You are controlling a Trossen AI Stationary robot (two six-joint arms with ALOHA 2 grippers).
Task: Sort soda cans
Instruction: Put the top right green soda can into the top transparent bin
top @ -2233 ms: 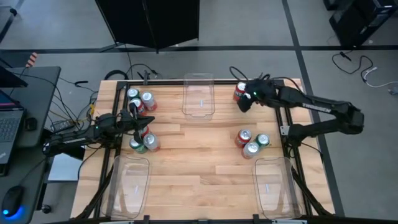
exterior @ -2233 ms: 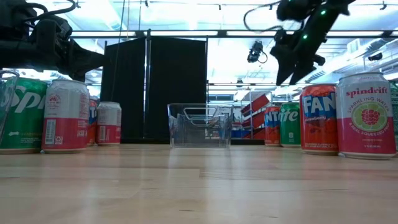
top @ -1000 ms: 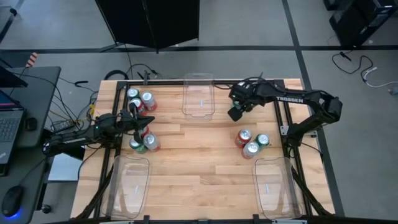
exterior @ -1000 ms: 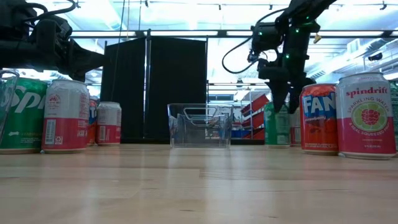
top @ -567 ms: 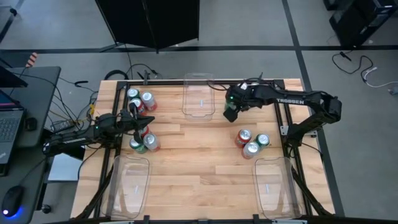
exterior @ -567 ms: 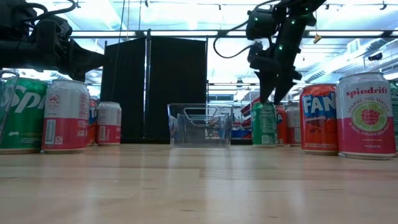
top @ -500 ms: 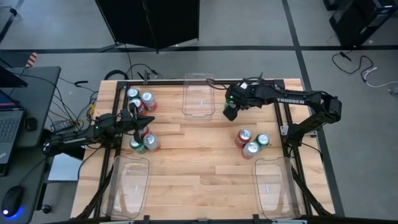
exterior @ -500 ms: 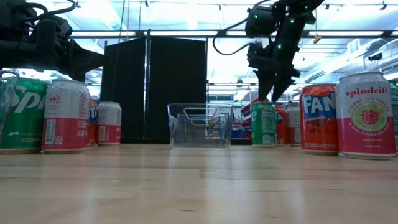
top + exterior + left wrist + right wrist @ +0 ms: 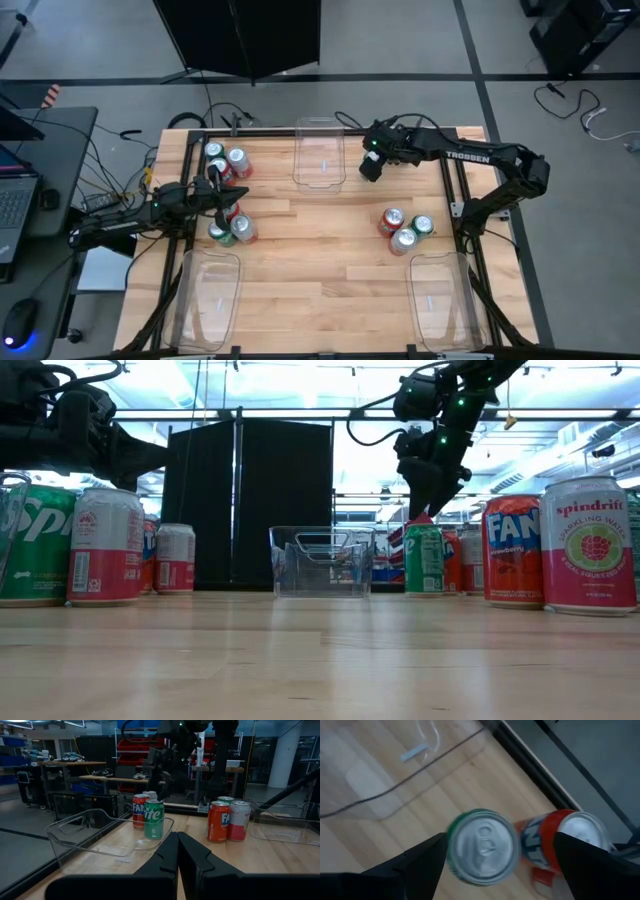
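Observation:
A green soda can (image 9: 481,847) stands upright on the table beside the far clear tray (image 9: 320,155), with a red can (image 9: 567,837) right behind it. My right gripper (image 9: 500,839) hangs open a little above the green can (image 9: 424,560), slanting down, one finger to each side of its top and touching nothing. My left gripper (image 9: 177,849) is shut and empty, level, at the table's left edge (image 9: 228,201). Next to it stand two groups of cans (image 9: 226,160) (image 9: 232,229).
Three more cans (image 9: 404,228) stand at the right of the table, close in the low view. Clear trays lie at the near left (image 9: 205,295) and near right (image 9: 440,295). Bare wood lies between them in the middle.
My right gripper has brought the green can a little toward the table's left, beside the far tray, left it standing there and let go. It has then risen off the can's top, gone slightly toward the far edge, and rolled.

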